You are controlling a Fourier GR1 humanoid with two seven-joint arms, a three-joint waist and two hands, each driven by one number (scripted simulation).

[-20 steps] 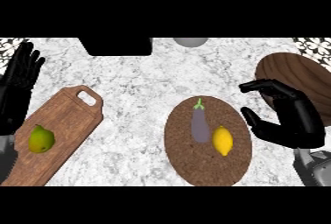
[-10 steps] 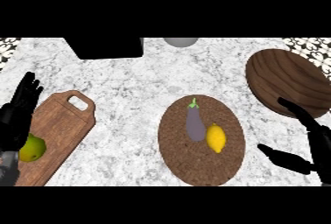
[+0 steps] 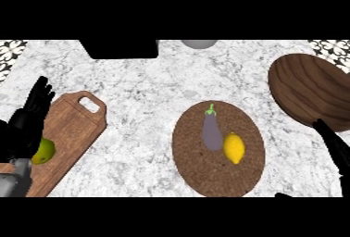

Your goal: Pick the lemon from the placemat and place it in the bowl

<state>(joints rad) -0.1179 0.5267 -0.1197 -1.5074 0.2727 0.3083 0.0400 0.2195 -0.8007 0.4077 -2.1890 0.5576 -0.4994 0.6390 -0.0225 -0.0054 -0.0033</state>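
Two items lie on the round brown placemat [image 3: 217, 178] at centre-right of the marbled counter [image 3: 143, 83]: the yellow lemon [image 3: 234, 147] on its right half, and a purple eggplant [image 3: 211, 131] with green stem just to the lemon's left, the two touching or nearly so along their sides. Neither hand is on the lemon. Wooden bowl [image 3: 308, 90]: dark brown, at the upper right, apart from the placemat's upper right rim with a strip of bare counter between, its right side running out of view. Wooden cutting board [image 3: 71, 127]: at the left, handle hole pointing up, carrying a green fruit [image 3: 44, 151] near its left edge, partly hidden behind the left hand. Left hand [image 3: 27, 122]: at the far left edge, fingers straight, slightly spread and pointing up, over the board's left side. Right hand [image 3: 333, 146]: only dark straight fingers show at the lower right edge, below the bowl and right of the placemat, touching nothing. Dark rectangular object [image 3: 120, 48] and a grey round object [image 3: 199, 44] sit at the counter's far edge. Open marble lies between board and placemat, and above the placemat up to the far edge.
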